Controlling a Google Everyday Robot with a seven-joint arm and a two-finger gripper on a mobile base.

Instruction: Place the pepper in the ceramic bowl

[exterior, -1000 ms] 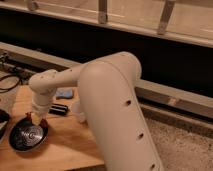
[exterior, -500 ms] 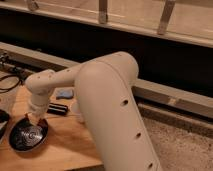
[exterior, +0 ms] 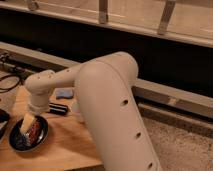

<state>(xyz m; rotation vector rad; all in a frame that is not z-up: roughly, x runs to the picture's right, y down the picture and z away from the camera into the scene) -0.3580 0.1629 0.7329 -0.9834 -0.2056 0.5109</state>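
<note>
The black ceramic bowl (exterior: 20,141) sits on the wooden table (exterior: 65,145) at the lower left. My gripper (exterior: 28,124) hangs from the arm's wrist (exterior: 39,92) over the bowl and hides part of its rim. The pepper (exterior: 34,132), a small dark red oblong piece, shows by the gripper's tip, inside the bowl. I cannot tell whether the pepper is held or rests on the bowl.
A small black bar (exterior: 58,108) lies just behind the bowl, with a blue-grey lump (exterior: 64,93) beyond it. A small white cup (exterior: 78,113) is half hidden by my arm. Black cables (exterior: 7,81) lie at the far left. The large arm covers the table's right side.
The gripper has hardly moved, with the pepper by its tip. The bowl has not moved.
</note>
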